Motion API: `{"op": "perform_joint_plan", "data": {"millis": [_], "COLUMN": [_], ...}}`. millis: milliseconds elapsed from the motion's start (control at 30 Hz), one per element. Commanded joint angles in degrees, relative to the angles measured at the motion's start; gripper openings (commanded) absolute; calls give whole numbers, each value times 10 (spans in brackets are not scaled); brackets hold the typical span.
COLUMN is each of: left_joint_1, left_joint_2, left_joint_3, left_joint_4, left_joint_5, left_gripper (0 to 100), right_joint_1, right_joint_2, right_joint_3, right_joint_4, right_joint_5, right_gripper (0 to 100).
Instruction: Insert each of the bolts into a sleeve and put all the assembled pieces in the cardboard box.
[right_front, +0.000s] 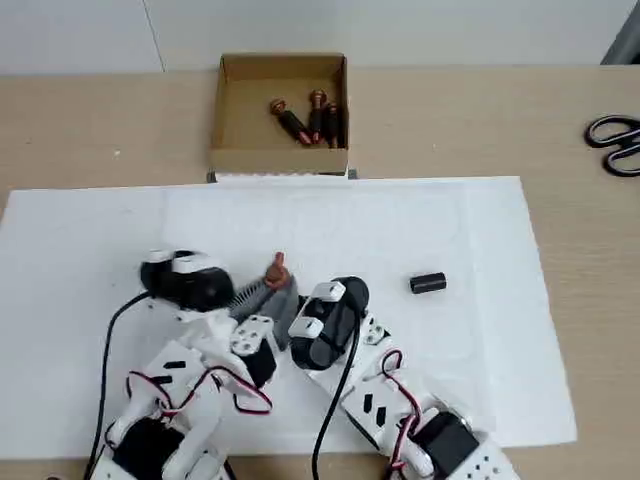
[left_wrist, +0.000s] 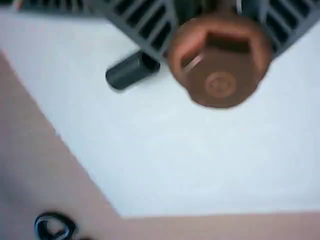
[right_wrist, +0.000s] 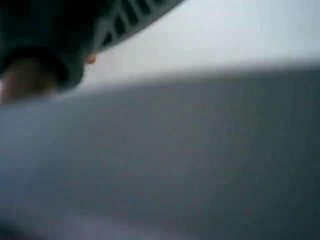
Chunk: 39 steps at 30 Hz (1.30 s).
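sleeve (right_front: 428, 283): loose on paper (right_front: 480, 230), long axis running toward bolt (right_front: 277, 268) | bolt: gripped tight in left jaws, head up; left of sleeve, well apart | right arm (right_front: 330, 315): between bolt and sleeve; nearer to bolt | box (right_front: 280, 160): beyond sleeve; three assembled pieces (right_front: 310, 120) inside

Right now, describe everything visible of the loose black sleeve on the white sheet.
The sleeve is a short black cylinder, matte, plastic or rubber by its look. The left wrist view shows one open, hollow end. It lies on its side on the white sheet, right of centre in the high view, with nothing else touching it.
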Motion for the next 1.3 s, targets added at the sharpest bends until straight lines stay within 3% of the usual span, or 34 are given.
{"op": "perform_joint_plan", "data": {"millis": [0,233,633,867,1267], "left_joint_1": [0,2,1,-4,-4], "left_joint_2": [2,3,3,3,3], "left_joint_3": [-21,-18,11,9,6], "left_joint_4": [43,87,79,69,69], "left_joint_5": [-11,-29,-77,-71,-70], "left_gripper": [5,5,8,133,146], "right_joint_1": [29,35,35,35,35], "right_joint_2": [-7,-7,-7,-7,-7], "right_joint_3": [-65,-91,-91,-88,-90], "right_joint_4": [-10,-10,-10,-10,34], "right_joint_5": [7,7,7,7,6], "right_gripper": [3,3,3,3,3]}}
